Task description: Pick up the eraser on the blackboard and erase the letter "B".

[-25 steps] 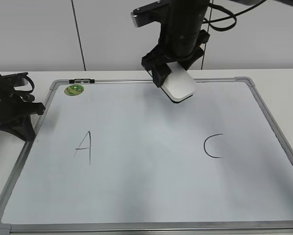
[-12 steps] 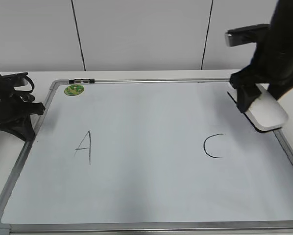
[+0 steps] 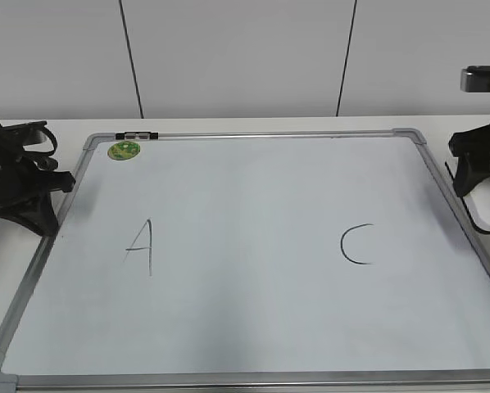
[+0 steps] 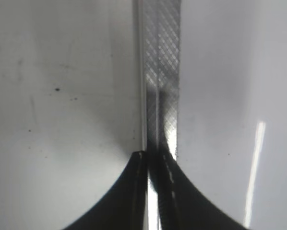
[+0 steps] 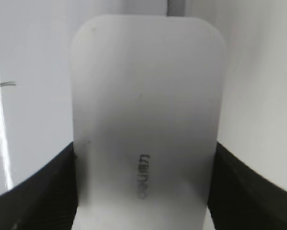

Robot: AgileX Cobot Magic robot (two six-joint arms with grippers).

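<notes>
The blackboard lies flat on the white table, its grey frame nearest the exterior camera, and its surface carries a hand-drawn "A" on the left and a "C" on the right, with bare white between them where no "B" shows. Farther back, a round green sticker sits in the board's far left corner, just beside a small black clip on the frame. The left gripper rests at the board's left edge, its fingers pressed together over the frame with nothing between them. At the right edge, just off the board, the right gripper clamps the eraser by its long sides, with its lettered face toward the wrist camera.
</notes>
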